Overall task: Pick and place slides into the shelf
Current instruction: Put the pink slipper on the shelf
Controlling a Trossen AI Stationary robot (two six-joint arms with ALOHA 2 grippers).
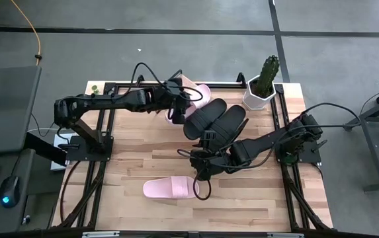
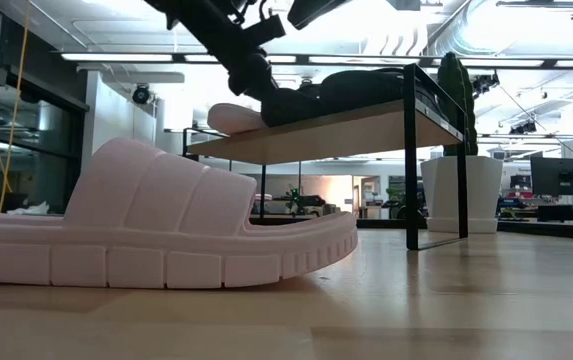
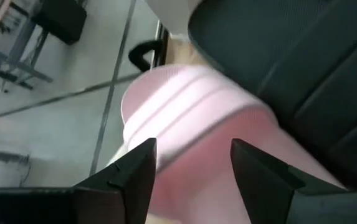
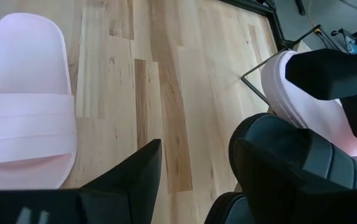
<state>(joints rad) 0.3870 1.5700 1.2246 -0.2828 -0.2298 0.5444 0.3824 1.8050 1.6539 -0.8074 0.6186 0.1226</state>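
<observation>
One pink slide [image 1: 169, 188] [image 4: 25, 99] [image 2: 156, 230] lies sole-down on the table near its near edge. The other pink slide [image 1: 199, 94] [image 3: 190, 124] lies on the left end of the shelf [image 2: 346, 125]. Beside it lie two black slides [image 1: 206, 119] [image 1: 230, 123]. My left gripper [image 1: 176, 107] [image 3: 194, 174] is open at that pink slide's near end, one finger on each side of it. My right gripper [image 1: 198, 175] [image 4: 194, 180] is open and hangs above the table, between the shelf and the lone pink slide, touching nothing. My left gripper has the near end [image 3: 190, 162] of the shelf's pink slide between its open fingers, coming from the table's left. I cannot tell whether the fingers touch it. The slide rests on the shelf board.
A white pot with a cactus [image 1: 262, 89] [image 2: 461, 185] stands at the shelf's right end near the far edge. Black frame rails [image 1: 103, 132] run along the table's left and right sides. Bare wood [image 4: 166, 93] lies between the lone pink slide and the shelf.
</observation>
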